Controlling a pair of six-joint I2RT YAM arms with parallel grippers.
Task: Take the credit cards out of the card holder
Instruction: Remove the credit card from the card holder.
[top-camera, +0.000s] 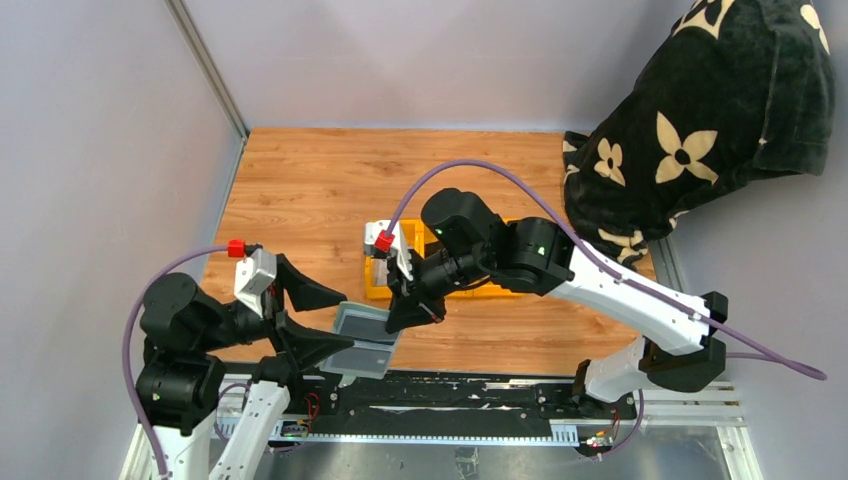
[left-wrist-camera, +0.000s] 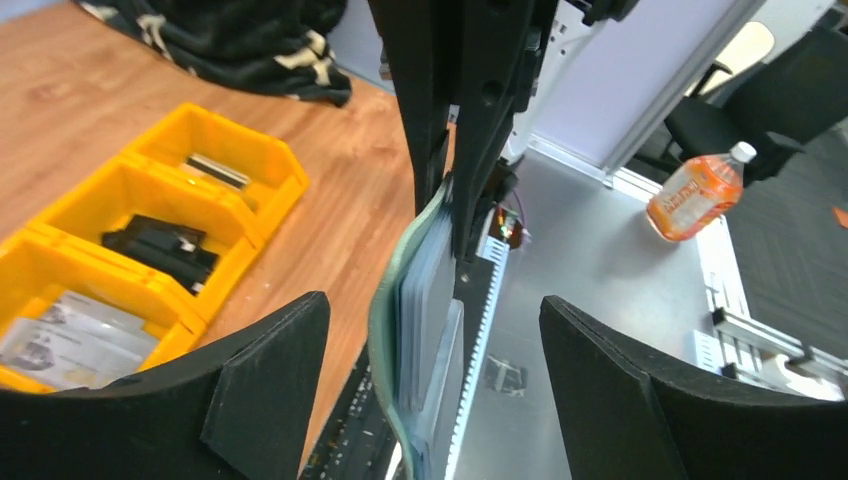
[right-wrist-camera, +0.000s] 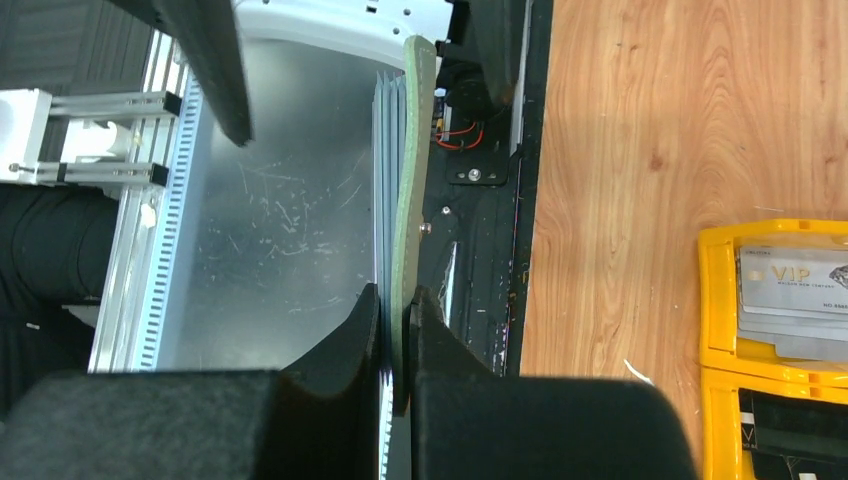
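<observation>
While right tool (right-wrist-camera: 397, 300) clamps one card holder (right-wrist-camera: 412, 200), left tool (left-wrist-camera: 435, 320) spread apart, one three-compartment bin (left-wrist-camera: 283, 178)

Lower left, overhead view: the left gripper (top-camera: 346, 320) stands spread wide. Reaching in from lower right, the right gripper (top-camera: 398, 322) pinches the card holder (top-camera: 362, 324) at centre.

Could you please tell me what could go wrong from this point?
1. The right gripper pinches the wallet by one edge over the metal frame; a slip would drop it there.
2. The open left gripper straddles wallet and cards alike, so closing may clamp both, not a card alone.
</observation>
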